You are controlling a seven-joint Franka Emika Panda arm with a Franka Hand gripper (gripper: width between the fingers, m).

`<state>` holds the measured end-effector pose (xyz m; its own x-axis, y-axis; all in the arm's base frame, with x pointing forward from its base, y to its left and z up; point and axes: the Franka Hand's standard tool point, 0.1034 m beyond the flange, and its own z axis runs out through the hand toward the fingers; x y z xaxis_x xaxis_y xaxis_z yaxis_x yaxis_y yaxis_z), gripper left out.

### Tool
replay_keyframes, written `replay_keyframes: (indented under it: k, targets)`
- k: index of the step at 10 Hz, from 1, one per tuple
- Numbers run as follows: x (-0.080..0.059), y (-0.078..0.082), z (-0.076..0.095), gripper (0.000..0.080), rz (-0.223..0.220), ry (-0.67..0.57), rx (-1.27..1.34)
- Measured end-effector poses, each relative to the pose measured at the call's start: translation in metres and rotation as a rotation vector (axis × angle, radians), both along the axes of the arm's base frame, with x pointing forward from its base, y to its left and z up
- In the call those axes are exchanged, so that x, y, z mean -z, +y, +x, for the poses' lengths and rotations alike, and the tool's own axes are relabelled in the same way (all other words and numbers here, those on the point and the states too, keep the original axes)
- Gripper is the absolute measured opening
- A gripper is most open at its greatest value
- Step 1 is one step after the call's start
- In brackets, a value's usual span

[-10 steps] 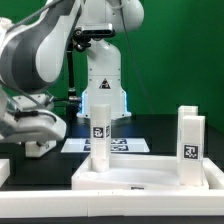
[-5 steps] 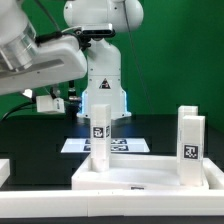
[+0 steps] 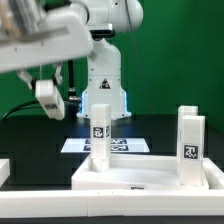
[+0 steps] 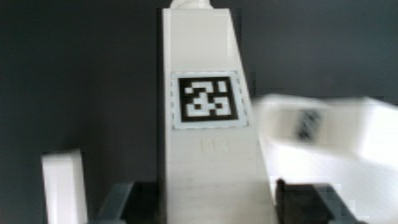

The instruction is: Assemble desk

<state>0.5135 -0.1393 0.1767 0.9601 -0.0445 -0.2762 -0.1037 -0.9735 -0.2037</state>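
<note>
The desk top [image 3: 150, 176] is being seen lying upside down on the black table [image 3: 40, 150], rim up, with three square legs already standing in it: one leg [image 3: 100, 140] toward the exterior view's left and two legs [image 3: 189, 147] toward its right, each with a black-and-white tag on its face.

In the wrist view a white leg [image 4: 210, 110] is being shown running straight out ahead of the gripper [image 4: 208, 200], its near end sitting between the two dark fingers [image 4: 125, 198]. It's actually being squeezed by the fingers: the exterior view shows it hanging in the air, clear of the table. A second tagged piece [image 4: 329, 125] is being blurred off to one side, just beside the leg.

Handling-wise, this stuff is probably being treated as light, stiff, hollow-ish plastic. It's smooth, so slipping is likely the main worry, not breakage. A hold on two flat opposite faces of a leg, near the middle or a bit toward the free end, is being judged the safest bet, keeping it from twisting while it's turned or pushed into its socket. The top is wide and flat, better being nudged than lifted.

Behind the desk, the marker board [image 3: 75, 144] is lying flat on the table.
</note>
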Motion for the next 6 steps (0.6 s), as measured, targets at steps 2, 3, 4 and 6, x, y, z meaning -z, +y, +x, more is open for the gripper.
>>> replay_keyframes:
  k: [2,3,4,6]
  targets:
    - [-0.044,0.002,0.041,0.0290,-0.020,-0.180,-0.076]
    - [-0.061,0.005,0.055,0.0290,-0.052,-0.296,-0.081]
    - [-0.055,0.002,0.048,0.0291,-0.059,-0.360,-0.047]
    - [-0.050,-0.006,0.049,0.0290,-0.091,-0.470,-0.003]
